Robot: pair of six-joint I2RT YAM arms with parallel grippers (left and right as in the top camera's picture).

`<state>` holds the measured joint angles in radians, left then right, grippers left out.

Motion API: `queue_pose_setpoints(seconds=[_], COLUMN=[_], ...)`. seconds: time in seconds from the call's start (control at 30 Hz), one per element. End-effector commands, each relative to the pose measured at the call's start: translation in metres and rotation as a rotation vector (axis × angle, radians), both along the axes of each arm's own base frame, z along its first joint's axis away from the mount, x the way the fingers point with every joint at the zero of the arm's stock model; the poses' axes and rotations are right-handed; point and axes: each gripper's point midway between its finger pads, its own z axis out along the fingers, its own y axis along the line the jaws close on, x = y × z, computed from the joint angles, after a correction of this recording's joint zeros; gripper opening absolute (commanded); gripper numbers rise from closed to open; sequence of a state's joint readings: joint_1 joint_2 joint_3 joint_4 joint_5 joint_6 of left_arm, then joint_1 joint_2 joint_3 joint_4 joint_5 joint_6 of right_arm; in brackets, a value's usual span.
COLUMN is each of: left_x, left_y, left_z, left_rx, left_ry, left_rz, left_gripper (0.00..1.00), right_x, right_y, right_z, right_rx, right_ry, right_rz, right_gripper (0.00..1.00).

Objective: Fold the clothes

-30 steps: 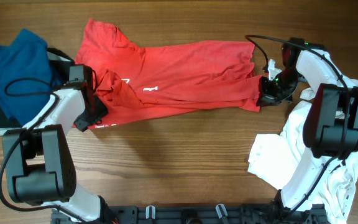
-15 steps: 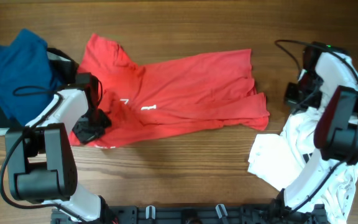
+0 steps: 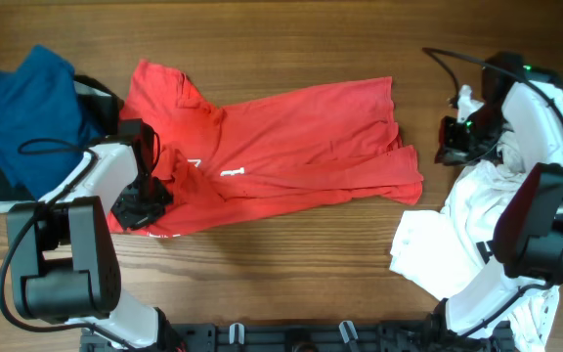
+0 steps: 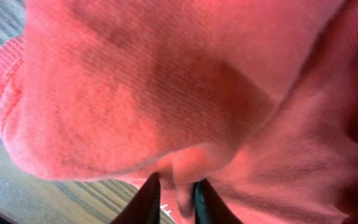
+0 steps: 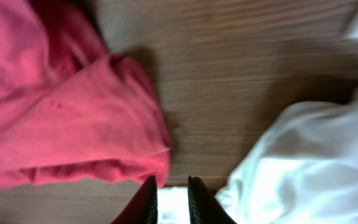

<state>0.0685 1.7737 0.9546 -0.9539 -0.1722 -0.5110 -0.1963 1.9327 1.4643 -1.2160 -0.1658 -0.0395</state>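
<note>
**Red shirt spread mid-table, left corner pinched**

- The red shirt (image 3: 272, 147) lies across the middle of the wooden table (image 3: 291, 284), long axis running left to right. It is mostly flat but rumpled, with diagonal creases.
- Its left end is bunched and partly doubled over itself. A small white print shows near that end.
- At the right end the hem is uneven, with a lower flap jutting out toward the right.
- Left gripper (image 3: 143, 203) sits on the shirt's lower left corner. In the left wrist view its jaws are clenched on a fold of the red shirt (image 4: 166, 81), and a ridge of cloth is squeezed between the dark fingertips (image 4: 149, 200).
- The fabric is a fine ribbed knit, soft and matte. A rolled, thicker edge shows at the left of that view.
- Right gripper (image 3: 450, 147) hangs just off the shirt's right edge, apart from the cloth. In the right wrist view its jaws are drawn nearly together with nothing between them.
- That view shows the shirt's corner (image 5: 61, 124) lying in doubled layers on bare wood grain.
- A heap of white clothes (image 3: 477, 244) lies crumpled at the right, under the right arm.
- A blue garment (image 3: 27, 108) is piled at the far left. It does not touch the red shirt.
</note>
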Motion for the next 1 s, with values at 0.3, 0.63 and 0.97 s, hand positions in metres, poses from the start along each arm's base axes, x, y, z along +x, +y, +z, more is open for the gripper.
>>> queue_pose_setpoints(seconds=[0.3,0.63,0.97], left_x=[-0.021,-0.021,-0.021], left_y=[-0.004,-0.004,-0.004], left_z=[-0.019,-0.019,-0.019], left_rx=[-0.031,-0.031,-0.031], left_ry=[0.074,0.072,0.072], left_rz=[0.009,0.009,0.009], left_gripper=[0.26,0.26,0.26], right_x=[-0.022,-0.007,0.015], right_y=[0.033,0.015,0.011], right_z=[-0.058,-0.060,-0.004], right_rx=[0.073,-0.033,-0.060], right_ry=[-0.005,-0.051,-0.241], right_rz=[0.021,-0.092,-0.067], right_gripper=[0.25,0.04,0.04])
